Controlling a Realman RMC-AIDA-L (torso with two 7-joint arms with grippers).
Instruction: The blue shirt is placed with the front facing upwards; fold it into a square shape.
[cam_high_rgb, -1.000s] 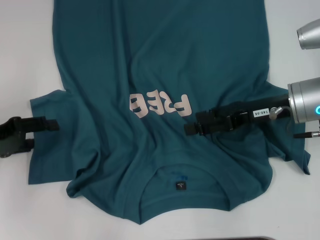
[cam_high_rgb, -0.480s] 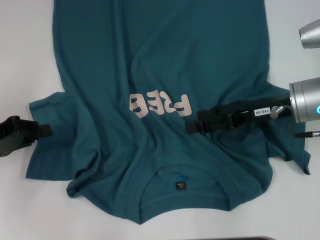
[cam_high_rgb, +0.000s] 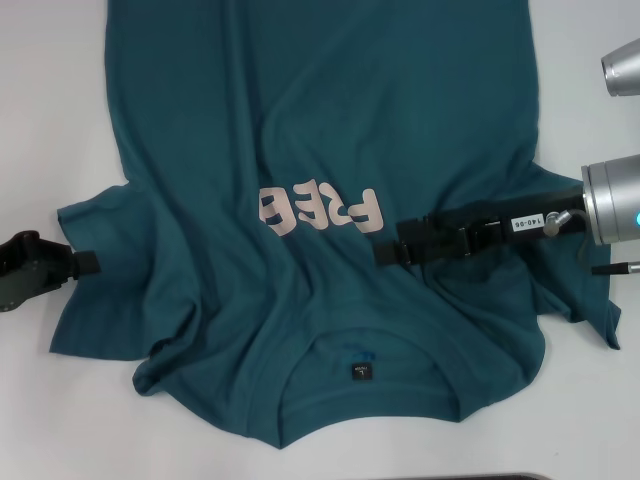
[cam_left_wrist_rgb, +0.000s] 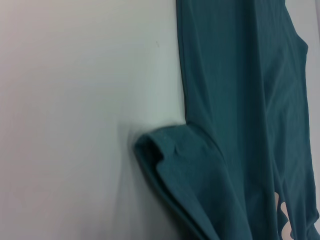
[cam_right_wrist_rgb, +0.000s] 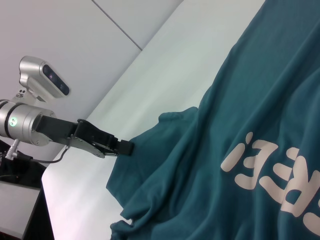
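Slightly withdrawn leftward, the left gripper (cam_high_rgb: 88, 262) is seen at the sleeve edge of the shirt (cam_high_rgb: 330, 130), fingers pressed together. Shirt lies spread on the table (cam_high_rgb: 50, 100), rumpled. Right gripper (cam_high_rgb: 385, 252) rests over the chest lettering; its fingers are open.
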